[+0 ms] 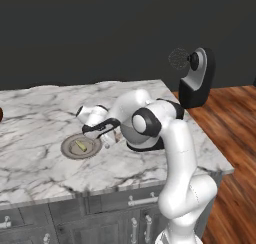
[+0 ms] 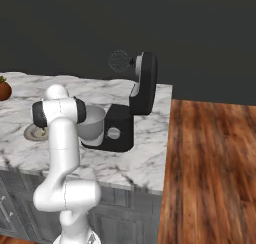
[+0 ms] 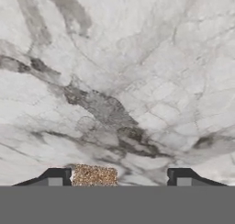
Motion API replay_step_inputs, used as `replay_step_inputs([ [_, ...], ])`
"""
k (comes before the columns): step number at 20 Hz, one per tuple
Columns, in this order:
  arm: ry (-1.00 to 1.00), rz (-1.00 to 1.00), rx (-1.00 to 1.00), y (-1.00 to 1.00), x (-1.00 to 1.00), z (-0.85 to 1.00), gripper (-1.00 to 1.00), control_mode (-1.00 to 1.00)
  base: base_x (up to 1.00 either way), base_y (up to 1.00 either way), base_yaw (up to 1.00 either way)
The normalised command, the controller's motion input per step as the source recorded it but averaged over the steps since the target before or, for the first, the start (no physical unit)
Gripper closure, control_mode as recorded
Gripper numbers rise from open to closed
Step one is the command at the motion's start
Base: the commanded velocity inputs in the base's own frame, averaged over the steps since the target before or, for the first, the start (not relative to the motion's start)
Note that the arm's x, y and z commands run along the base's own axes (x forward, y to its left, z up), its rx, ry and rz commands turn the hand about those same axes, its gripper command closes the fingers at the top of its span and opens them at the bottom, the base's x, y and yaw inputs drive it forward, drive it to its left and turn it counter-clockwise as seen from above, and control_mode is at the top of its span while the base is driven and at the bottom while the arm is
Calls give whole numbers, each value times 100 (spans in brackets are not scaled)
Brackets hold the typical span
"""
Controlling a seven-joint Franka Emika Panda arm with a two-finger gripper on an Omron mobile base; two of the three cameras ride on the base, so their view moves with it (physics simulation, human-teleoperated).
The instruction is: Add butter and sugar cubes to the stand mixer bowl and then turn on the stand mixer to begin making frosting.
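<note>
Dark-walled kitchen, white grey-veined marble tabletop (image 1: 40,108). My pincer (image 3: 119,177) low over marble, jaws spread, not clenched on anything. Tan-orange grainy sugar cube (image 3: 94,176) sits between tips, hard against one tip, gap to other; off-centre, likely needs shift before closing. Pale-yellow butter stick (image 1: 80,146) on round grey plate (image 1: 70,150) just beside. Grey metal mixer bowl (image 2: 92,123) on black stand mixer (image 2: 127,110), head tilted up.
</note>
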Motion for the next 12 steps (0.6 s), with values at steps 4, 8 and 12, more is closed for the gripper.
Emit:
replay_step_inputs([
  [4,5,-10,0,-51,-27,-54,100,-100,0,0,0],
  [8,3,-8,-1,-38,-25,-27,100,-100,0,0,0],
  [12,-5,-5,-1,-13,-35,10,100,-100,0,0,0],
])
